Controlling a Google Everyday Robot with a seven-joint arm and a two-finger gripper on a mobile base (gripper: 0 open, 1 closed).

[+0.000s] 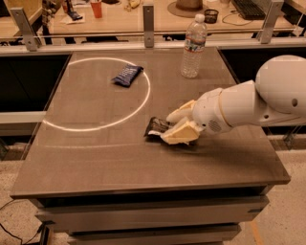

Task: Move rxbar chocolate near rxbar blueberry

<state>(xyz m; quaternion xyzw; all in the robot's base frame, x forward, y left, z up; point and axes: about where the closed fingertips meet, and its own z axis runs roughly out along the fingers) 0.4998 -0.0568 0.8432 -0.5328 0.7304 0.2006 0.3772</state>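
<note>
Your arm reaches in low from the right, gripper (173,125) over the counter (119,162), jaws clamped on the chocolate bar (154,127). Blueberry bar (127,74) lies well apart, inside the white ring (91,129).

A dark grey-brown surface (119,162) carries a thin white ring (148,93) drawn on its left rear part. A clear water bottle (193,48) with a white cap stands upright near the right rear edge, outside the ring and well behind the end effector (174,129), which is low over the right front part. Behind, another table holds a red cup (96,8), a hat (189,5) and a keyboard (246,7).
</note>
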